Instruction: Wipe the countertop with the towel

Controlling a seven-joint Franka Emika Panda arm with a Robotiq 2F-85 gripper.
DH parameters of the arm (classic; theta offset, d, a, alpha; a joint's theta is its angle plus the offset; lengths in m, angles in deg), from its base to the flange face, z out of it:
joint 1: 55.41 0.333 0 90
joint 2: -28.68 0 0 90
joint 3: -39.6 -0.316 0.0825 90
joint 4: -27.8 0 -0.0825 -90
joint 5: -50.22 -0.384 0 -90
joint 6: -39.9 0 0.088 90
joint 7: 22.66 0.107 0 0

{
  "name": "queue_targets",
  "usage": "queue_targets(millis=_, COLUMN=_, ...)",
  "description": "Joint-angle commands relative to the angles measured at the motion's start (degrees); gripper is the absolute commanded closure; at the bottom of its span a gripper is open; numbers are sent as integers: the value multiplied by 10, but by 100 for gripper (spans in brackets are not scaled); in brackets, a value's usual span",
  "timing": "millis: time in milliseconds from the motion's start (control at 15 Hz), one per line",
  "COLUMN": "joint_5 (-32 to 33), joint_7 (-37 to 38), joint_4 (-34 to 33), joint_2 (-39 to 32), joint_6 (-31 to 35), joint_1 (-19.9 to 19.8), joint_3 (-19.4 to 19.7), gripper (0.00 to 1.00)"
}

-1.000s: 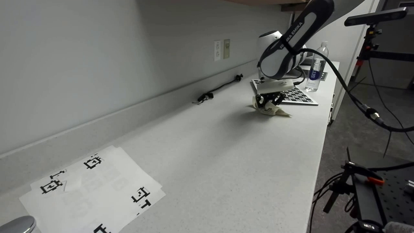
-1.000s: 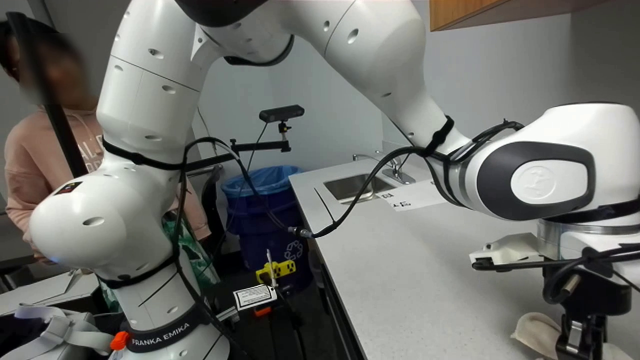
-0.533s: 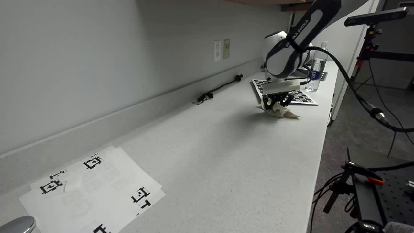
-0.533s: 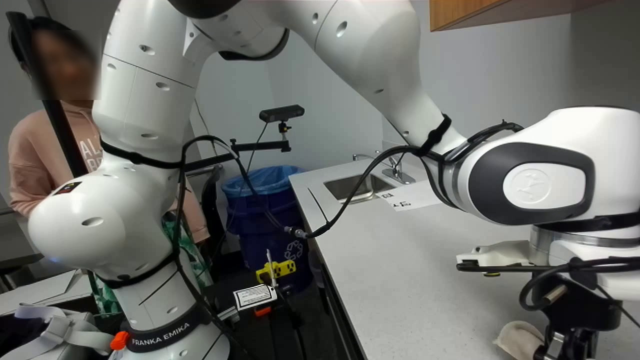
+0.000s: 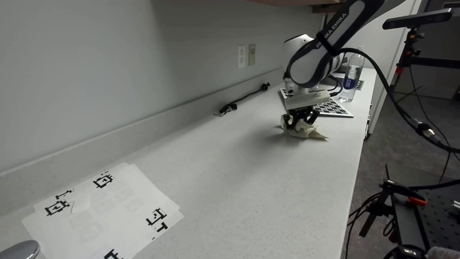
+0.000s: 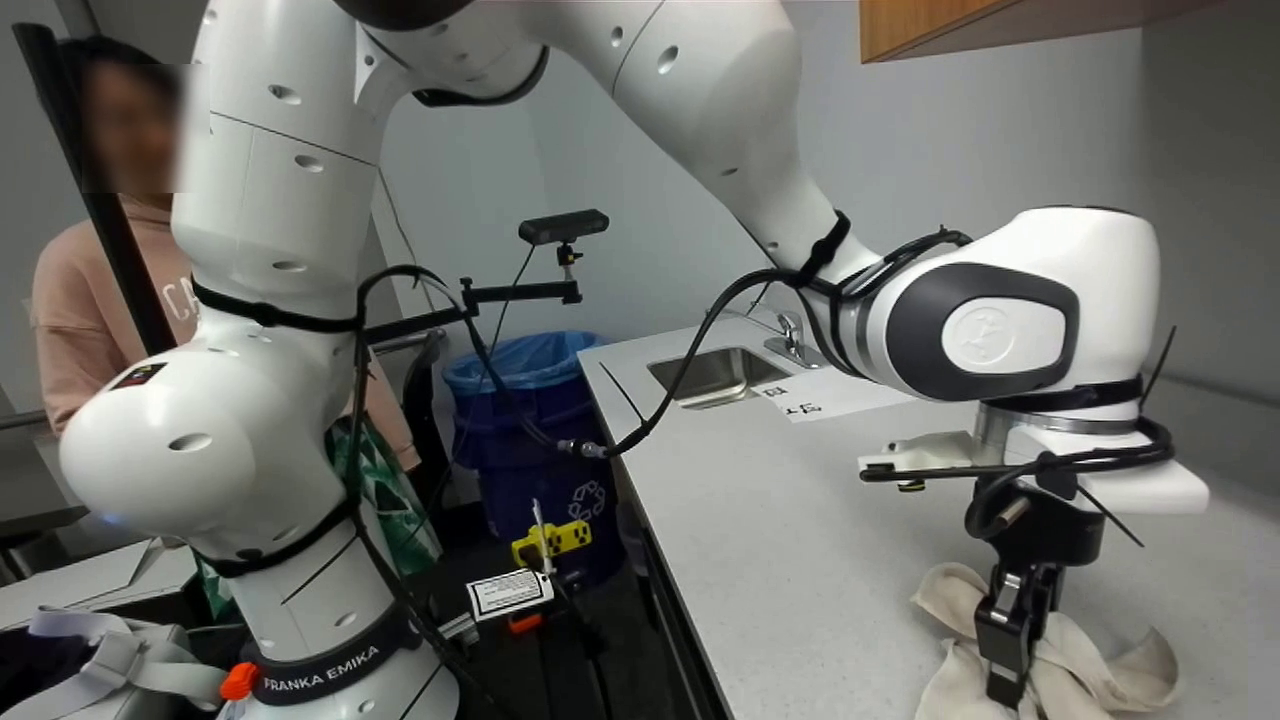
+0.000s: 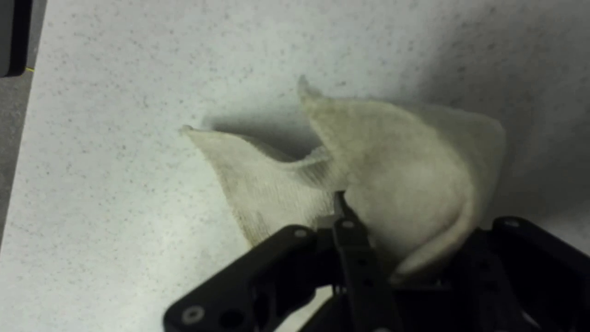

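The jaws of the gripper [image 6: 1007, 685] are almost fully closed, and between them they have the towel [image 7: 410, 180], pinched near its middle. The towel is a soft cream-beige cloth; in the wrist view one flap shows a fine ribbed weave, and the other flap is smoother and bulges round like a shell. Its corners stand out on different sides of the jaws, some curled upward, with a dark shadow under one fold. Below the jaws is the countertop [image 5: 233, 187], off-white and smooth, with fine grey speckles. The towel rests on it. Just behind the jaws, in an exterior view, lies a flat checkered board [image 5: 336, 108], black and white, partly hidden by the gripper and the arm [image 5: 318, 54]. Also behind the jaws, close to the board, a clear plastic bottle [image 5: 349, 82] with a blue-and-white label stands upright. To another side of the jaws, at the foot of the low backsplash [image 5: 169, 124], lies a thin black cord [image 5: 248, 95]. Well apart from the jaws, thin white paper sheets [image 5: 104, 208] with black square markers lie flat and overlap each other, and near them, in an exterior view, a metal sink [image 6: 735, 372] is set into the countertop.
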Motion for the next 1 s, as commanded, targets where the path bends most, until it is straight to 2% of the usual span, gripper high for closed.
queue_targets(millis=0, joint_5=11, joint_7=-19, joint_4=-14, joint_2=-3, joint_6=-11, joint_1=20, joint_3=-28, gripper=97)
queue_targets(millis=200, joint_5=26, joint_7=-28, joint_4=-31, joint_2=-7, joint_6=-3, joint_1=42, joint_3=-48, gripper=97)
queue_targets(millis=467, joint_5=56, joint_7=-21, joint_4=-70, joint_2=-20, joint_6=10, joint_1=67, joint_3=-53, gripper=97)
queue_targets(millis=933, joint_5=50, joint_7=-9, joint_4=-161, joint_2=-78, joint_6=4, joint_1=44, joint_3=-22, gripper=97)
